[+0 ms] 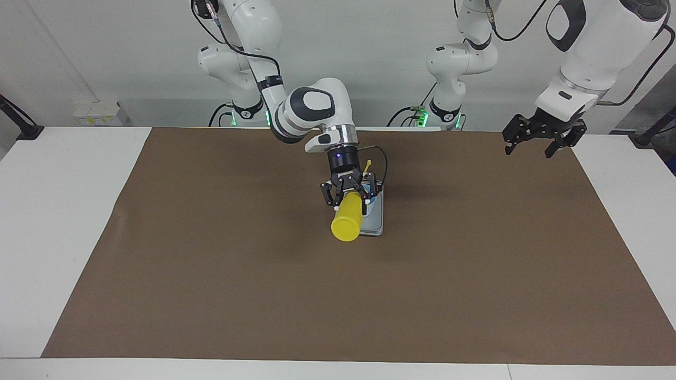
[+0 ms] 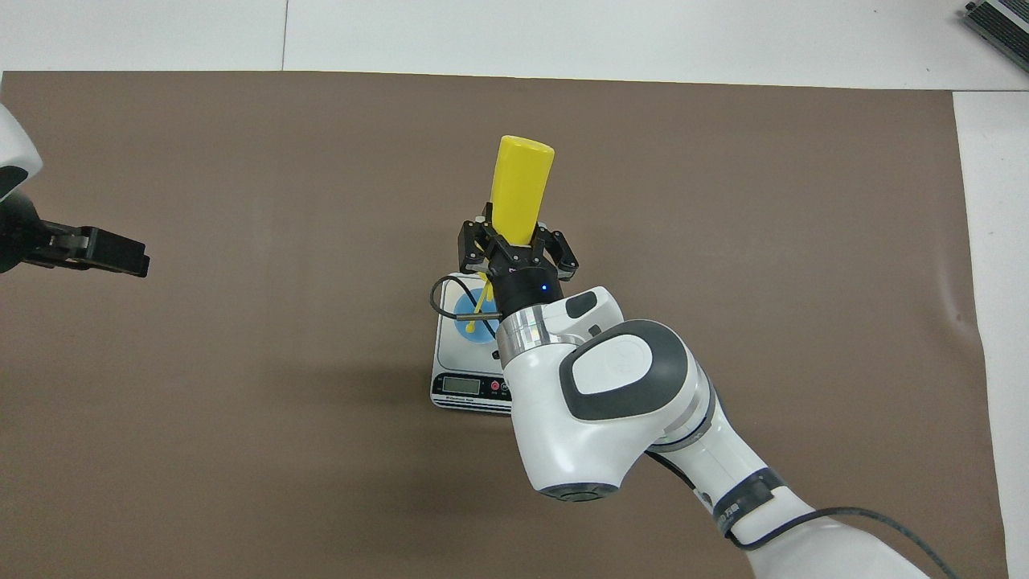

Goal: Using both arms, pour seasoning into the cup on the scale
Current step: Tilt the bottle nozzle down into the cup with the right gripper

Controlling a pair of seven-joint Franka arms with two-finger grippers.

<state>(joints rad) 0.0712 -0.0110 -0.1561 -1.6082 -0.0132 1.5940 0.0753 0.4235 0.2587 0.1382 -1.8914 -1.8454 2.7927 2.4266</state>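
The yellow seasoning bottle [image 1: 348, 221] [image 2: 521, 189] is tipped over above the cup [image 2: 470, 320], nozzle end down toward it, base raised. The right gripper [image 1: 350, 195] [image 2: 516, 245] pinches the bottle around its body. The cup stands on the scale [image 1: 373, 224] [image 2: 462, 378], mid-table on the brown mat [image 1: 211, 264]. The left gripper [image 1: 544, 138] [image 2: 112, 253] waits with fingers spread over the mat's side at the left arm's end, away from the robots' edge.

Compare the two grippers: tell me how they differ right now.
The right gripper is shut on the bottle, tipped over the cup on the scale. The left gripper holds nothing, open, waiting over the mat's edge at its own end. Both are black two-finger grippers.
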